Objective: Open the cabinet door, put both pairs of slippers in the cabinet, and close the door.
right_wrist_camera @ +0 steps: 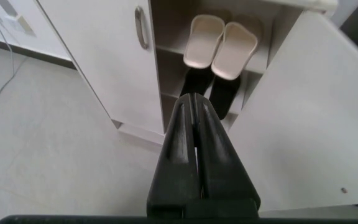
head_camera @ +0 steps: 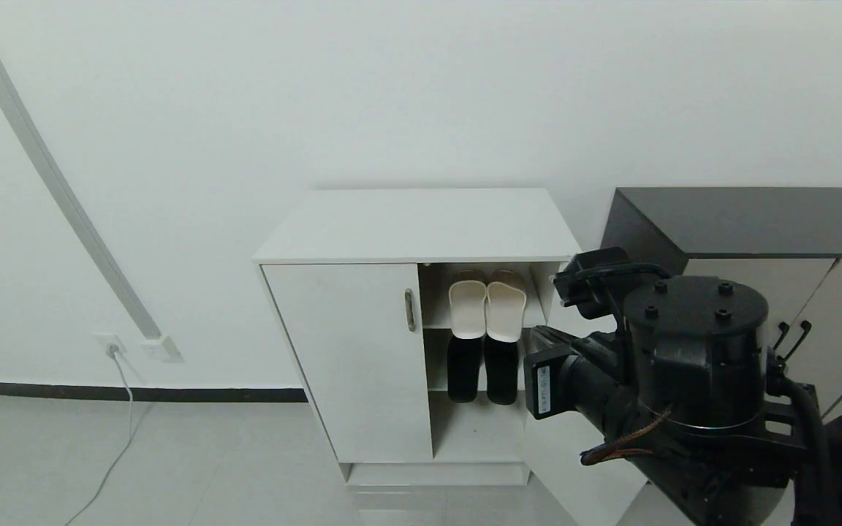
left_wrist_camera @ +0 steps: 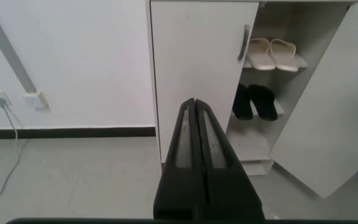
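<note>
The white cabinet stands against the wall with its left door closed and its right door swung open towards me. A white pair of slippers lies on the upper shelf, heels outward. A black pair of slippers lies on the shelf below. My right gripper is shut and empty, a short way in front of the open compartment beside the open door. My left gripper is shut and empty, farther back, facing the closed left door. Both pairs appear past it, white slippers above black slippers.
A dark-topped sideboard stands right of the cabinet, behind the open door. Wall sockets with a grey cable and a slanted conduit are on the left. Bare tiled floor lies in front and to the left.
</note>
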{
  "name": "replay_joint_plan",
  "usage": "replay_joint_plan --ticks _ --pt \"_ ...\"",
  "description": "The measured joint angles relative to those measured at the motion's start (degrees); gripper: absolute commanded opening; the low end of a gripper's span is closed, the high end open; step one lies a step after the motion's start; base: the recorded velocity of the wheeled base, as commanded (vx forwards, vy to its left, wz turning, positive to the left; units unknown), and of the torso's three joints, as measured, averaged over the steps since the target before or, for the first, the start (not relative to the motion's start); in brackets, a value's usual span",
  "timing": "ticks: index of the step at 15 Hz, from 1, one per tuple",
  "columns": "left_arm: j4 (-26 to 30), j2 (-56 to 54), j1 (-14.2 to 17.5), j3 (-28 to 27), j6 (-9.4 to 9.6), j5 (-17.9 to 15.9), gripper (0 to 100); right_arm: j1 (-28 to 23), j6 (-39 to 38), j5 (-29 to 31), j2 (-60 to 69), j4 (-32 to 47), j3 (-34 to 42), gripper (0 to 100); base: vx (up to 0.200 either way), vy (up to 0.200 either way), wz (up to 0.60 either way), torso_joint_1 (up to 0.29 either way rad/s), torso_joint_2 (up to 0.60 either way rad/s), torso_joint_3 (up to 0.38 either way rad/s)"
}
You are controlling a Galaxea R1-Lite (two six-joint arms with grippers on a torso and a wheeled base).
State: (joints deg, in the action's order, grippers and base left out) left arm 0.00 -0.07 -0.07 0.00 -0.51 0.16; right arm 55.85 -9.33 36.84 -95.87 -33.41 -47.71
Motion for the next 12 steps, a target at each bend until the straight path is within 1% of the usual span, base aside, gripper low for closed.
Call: replay_joint_plan --ticks 5,7,12 --pt "0.0 0.0 0.0 0.0 0.00 0.0 0 0.0 0.4 -0.1 -0.3 0.0 0.4 0 0.000 0.000 0.00 0.016 -0.03 -0.021" --pt "0.0 0.0 0.0 0.0 0.02 0.0 0 0.0 0.4 -1.4 -0.3 -1.2 0.7 0 0.000 0.000 0.00 0.000 0.00 0.000" --pt "0.0 0.0 -0.1 0.0 0.00 0.0 0 -0.1 1.3 -1.8 -0.2 -2.7 1.9 0 0.000 0.000 -0.60 0.002 0.00 0.000"
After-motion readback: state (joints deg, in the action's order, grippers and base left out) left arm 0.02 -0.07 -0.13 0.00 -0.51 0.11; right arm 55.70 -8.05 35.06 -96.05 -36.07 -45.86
